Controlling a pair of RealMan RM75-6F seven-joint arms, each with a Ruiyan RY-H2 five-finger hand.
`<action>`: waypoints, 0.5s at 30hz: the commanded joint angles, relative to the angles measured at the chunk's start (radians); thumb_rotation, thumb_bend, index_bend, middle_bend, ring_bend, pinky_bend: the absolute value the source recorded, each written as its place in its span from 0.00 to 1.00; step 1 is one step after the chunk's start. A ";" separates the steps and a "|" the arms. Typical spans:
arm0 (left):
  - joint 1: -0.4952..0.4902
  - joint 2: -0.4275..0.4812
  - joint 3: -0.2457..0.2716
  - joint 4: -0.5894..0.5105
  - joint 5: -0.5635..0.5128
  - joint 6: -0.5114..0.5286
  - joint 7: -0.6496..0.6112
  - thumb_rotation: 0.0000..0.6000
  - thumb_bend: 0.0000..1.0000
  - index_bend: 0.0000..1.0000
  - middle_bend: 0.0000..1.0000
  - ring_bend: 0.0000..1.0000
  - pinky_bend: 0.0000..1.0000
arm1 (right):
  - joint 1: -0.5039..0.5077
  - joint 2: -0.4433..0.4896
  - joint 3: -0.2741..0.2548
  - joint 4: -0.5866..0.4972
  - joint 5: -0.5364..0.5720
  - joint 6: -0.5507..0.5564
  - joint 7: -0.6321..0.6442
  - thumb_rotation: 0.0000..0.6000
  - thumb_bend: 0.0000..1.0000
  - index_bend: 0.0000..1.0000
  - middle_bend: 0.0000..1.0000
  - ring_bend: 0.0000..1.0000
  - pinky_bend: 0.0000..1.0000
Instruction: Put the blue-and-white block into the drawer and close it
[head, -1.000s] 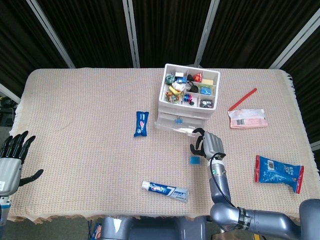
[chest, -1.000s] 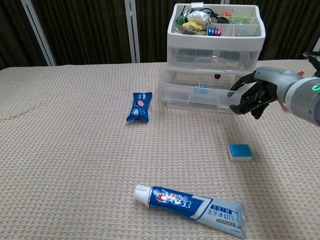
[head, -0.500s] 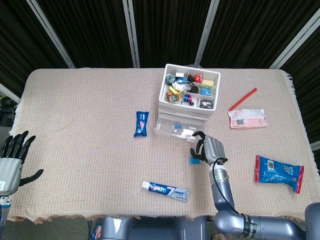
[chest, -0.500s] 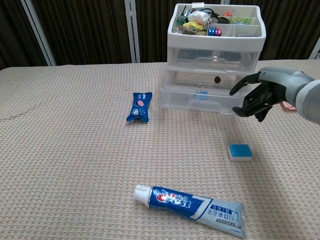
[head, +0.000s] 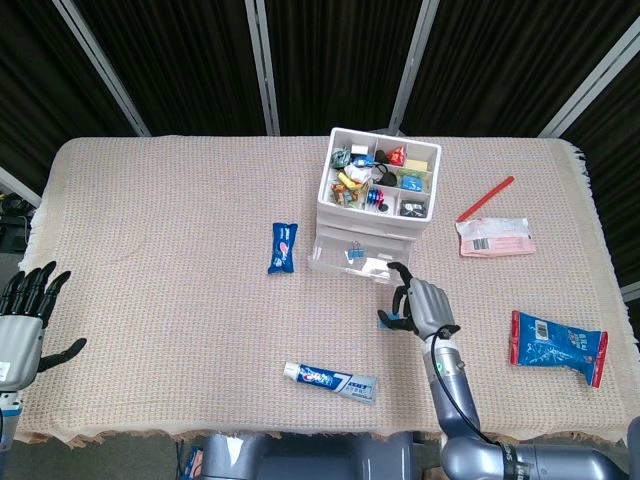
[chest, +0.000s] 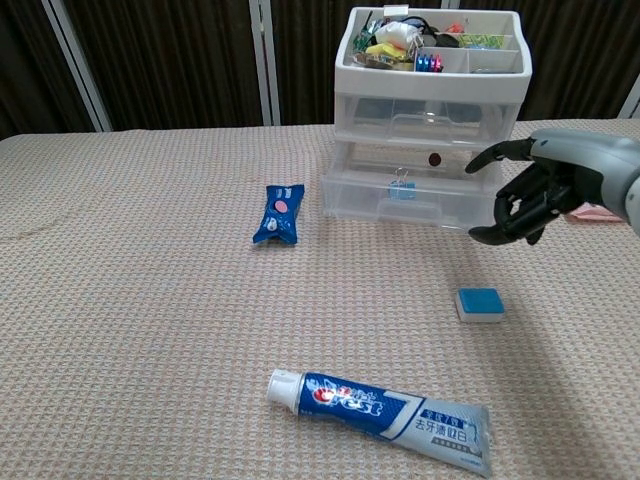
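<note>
The blue-and-white block (chest: 479, 304) lies flat on the cloth in front of the drawer unit (chest: 430, 120). In the head view only a blue edge of the block (head: 382, 320) shows beside my right hand. My right hand (chest: 530, 195) (head: 422, 305) hovers above and just behind the block, thumb and fingers apart in a loose curve, holding nothing. The unit's bottom drawer (chest: 400, 195) (head: 350, 258) stands pulled out, with a blue binder clip inside. At the table's left edge, my left hand (head: 20, 320) hovers with its fingers spread and empty.
A blue snack packet (chest: 279, 213) lies left of the drawer unit. A toothpaste tube (chest: 380, 407) lies near the front edge. To the right are a red pen (head: 485, 198), a pink packet (head: 494, 237) and a blue bag (head: 557, 345).
My right hand has drawn back from the bottom drawer's front toward the near side and now hangs over the block. The left hand has not moved.
</note>
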 joint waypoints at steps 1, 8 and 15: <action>0.000 0.000 0.000 0.001 0.002 0.002 0.001 1.00 0.18 0.09 0.00 0.00 0.00 | -0.042 0.067 -0.081 -0.071 -0.082 0.011 -0.015 1.00 0.16 0.16 0.66 0.66 0.50; 0.002 -0.006 -0.004 0.005 0.002 0.011 0.008 1.00 0.18 0.09 0.00 0.00 0.00 | -0.089 0.118 -0.232 -0.072 -0.273 0.003 -0.045 1.00 0.08 0.21 0.72 0.71 0.50; 0.003 -0.008 -0.005 0.006 0.000 0.012 0.011 1.00 0.18 0.09 0.00 0.00 0.00 | -0.120 0.056 -0.317 0.069 -0.453 0.014 -0.072 1.00 0.08 0.29 0.76 0.75 0.50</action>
